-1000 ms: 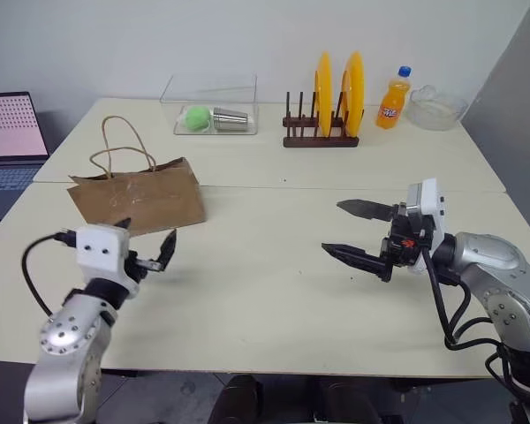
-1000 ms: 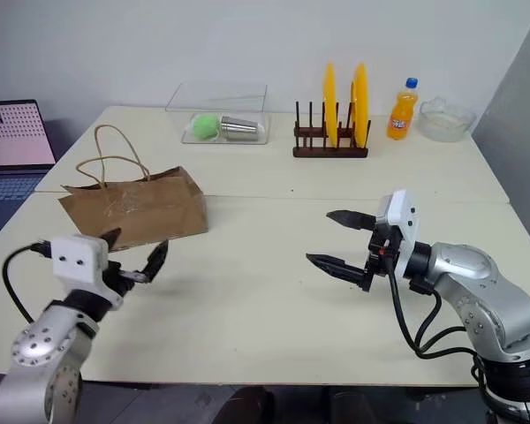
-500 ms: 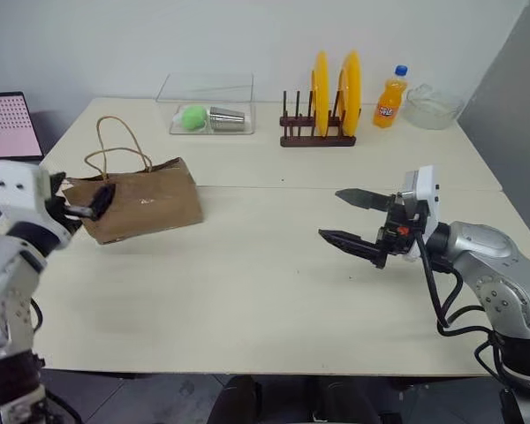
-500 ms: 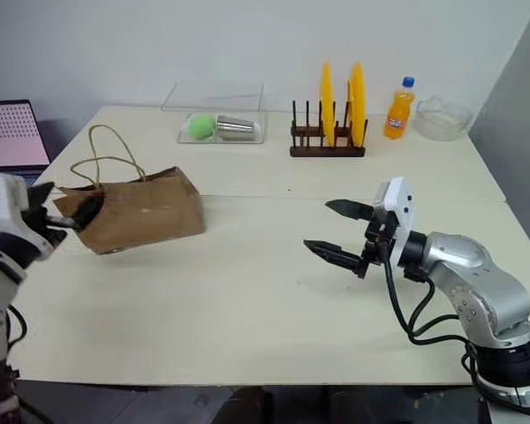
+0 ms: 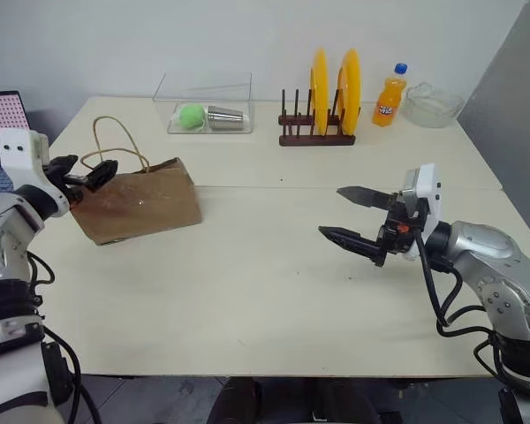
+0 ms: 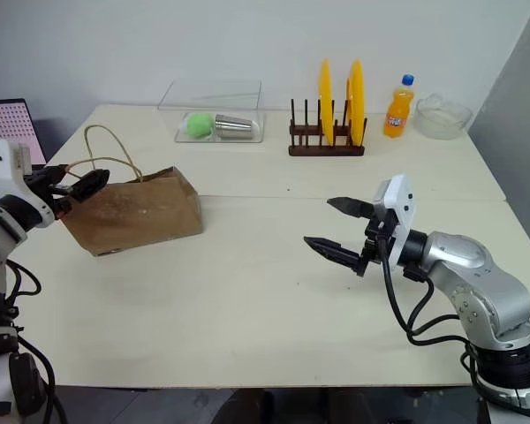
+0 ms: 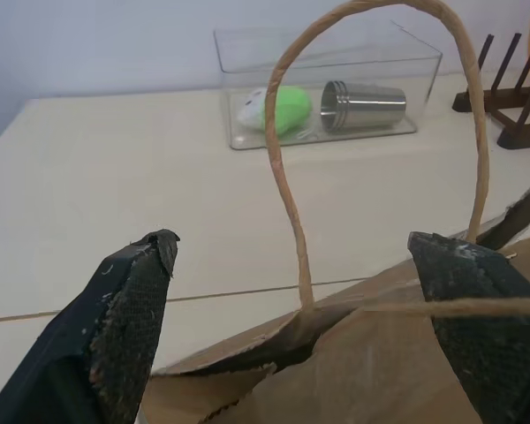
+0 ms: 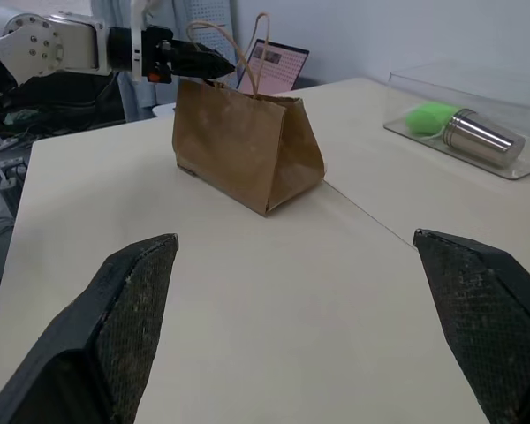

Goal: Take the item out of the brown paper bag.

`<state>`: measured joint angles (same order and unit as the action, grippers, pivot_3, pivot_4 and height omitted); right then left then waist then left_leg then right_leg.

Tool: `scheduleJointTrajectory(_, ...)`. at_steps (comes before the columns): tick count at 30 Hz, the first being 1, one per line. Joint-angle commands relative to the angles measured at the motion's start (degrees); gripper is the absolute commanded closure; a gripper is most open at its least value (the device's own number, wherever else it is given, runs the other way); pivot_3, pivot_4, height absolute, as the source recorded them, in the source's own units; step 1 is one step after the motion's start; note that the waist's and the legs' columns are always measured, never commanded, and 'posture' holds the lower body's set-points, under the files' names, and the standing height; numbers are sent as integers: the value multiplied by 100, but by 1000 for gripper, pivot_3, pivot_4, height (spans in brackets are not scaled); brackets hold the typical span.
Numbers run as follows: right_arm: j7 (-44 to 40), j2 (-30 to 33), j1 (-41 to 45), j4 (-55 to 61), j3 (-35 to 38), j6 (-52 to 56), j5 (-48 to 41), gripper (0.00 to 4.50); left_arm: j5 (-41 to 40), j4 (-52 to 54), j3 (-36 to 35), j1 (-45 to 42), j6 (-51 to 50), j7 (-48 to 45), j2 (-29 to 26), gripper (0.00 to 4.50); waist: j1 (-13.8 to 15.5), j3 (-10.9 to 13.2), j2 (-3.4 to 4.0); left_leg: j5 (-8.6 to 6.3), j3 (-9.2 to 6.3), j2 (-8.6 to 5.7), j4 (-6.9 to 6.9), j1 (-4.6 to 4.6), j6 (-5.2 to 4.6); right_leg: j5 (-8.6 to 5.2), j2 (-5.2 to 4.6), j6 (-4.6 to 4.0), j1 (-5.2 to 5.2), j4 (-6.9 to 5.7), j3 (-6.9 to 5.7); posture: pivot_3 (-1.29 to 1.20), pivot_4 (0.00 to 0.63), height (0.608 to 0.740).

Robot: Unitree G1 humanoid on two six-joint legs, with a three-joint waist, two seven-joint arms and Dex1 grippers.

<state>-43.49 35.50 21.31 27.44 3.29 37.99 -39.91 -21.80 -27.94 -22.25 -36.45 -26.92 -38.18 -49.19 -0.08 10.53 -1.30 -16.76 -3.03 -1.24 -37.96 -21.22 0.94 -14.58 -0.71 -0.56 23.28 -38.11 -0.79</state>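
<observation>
Brown paper bag [image 5: 137, 200]: creased kraft paper, standing on the cream table [image 5: 247, 291] at the left of your head view, two looped handles [image 5: 115, 141] rising from its top. Its mouth runs along the bag's top; you cannot see inside, so the item's place cannot be told.

Left gripper [image 5: 78, 173]: level, at the bag's upper left corner by the mouth, claw spread wide and holding nothing. In your left wrist view one handle loop [image 7: 287, 177] rises between the two black fingers [image 7: 128, 318], with the torn paper rim just below them.

Right gripper [image 5: 353, 216]: right of centre, above bare table, well apart from the bag, claw wide and empty, pointed toward the left of the frame.

Far edge, upper part of the frame, left to right:
- clear box [image 5: 208, 104] holding a green ball [image 5: 192, 116] and a metal cup [image 5: 228, 117] lying on its side;
- dark wooden plate rack [image 5: 316, 137] with two yellow plates [image 5: 336, 93] upright;
- orange soda bottle [image 5: 391, 95], blue cap;
- glass bowl [image 5: 434, 106].

Laptop [image 5: 0, 119]: open, at the upper left edge.
</observation>
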Motion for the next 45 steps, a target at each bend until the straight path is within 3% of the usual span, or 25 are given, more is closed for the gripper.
scheduleJointTrajectory(1,50,31,-24,273,199,-16,-167,0,90,-268,40,-400,182,-98,-198,56,0,0,-1,0,0,0,0,-1,0,0,0,0,1,0,0,0,150,740)
scheduleJointTrajectory(4,72,56,-98,293,246,-18,-185,0,204,-646,143,-709,267,-160,-236,56,-1,-1,-2,0,1,-1,0,-4,0,0,-2,0,4,0,-1,0,150,740)
scheduleJointTrajectory(7,75,69,-133,288,262,-31,-189,0,306,-980,218,-922,399,-198,-249,685,-2,-1,-2,0,0,-2,0,-5,0,1,-2,0,4,0,-1,0,150,740)
scheduleJointTrajectory(19,164,126,-212,391,305,14,-278,0,520,-1827,328,-1563,795,-281,-268,4359,-3,-2,-5,0,-1,-3,-4,-8,0,1,-2,1,5,-3,-4,0,150,740)
scheduleJointTrajectory(23,174,135,-238,409,333,26,-297,0,415,-1636,274,-1607,711,-340,-224,4455,-5,-2,-5,0,0,-3,-4,-10,0,1,-3,1,7,-3,-3,0,150,740)
scheduleJointTrajectory(31,167,207,-292,470,432,74,-349,0,-35,131,254,-1315,-293,-307,-6,4455,-2,-4,-8,2,-5,-3,-21,-50,2,4,-4,2,39,-10,-6,0,150,740)
scheduleJointTrajectory(45,13,643,-827,746,852,127,-545,0,-542,2045,483,-1793,-1933,645,839,4455,1,-2,-12,14,-3,-9,-26,-58,24,5,-6,5,44,-14,-4,0,150,740)
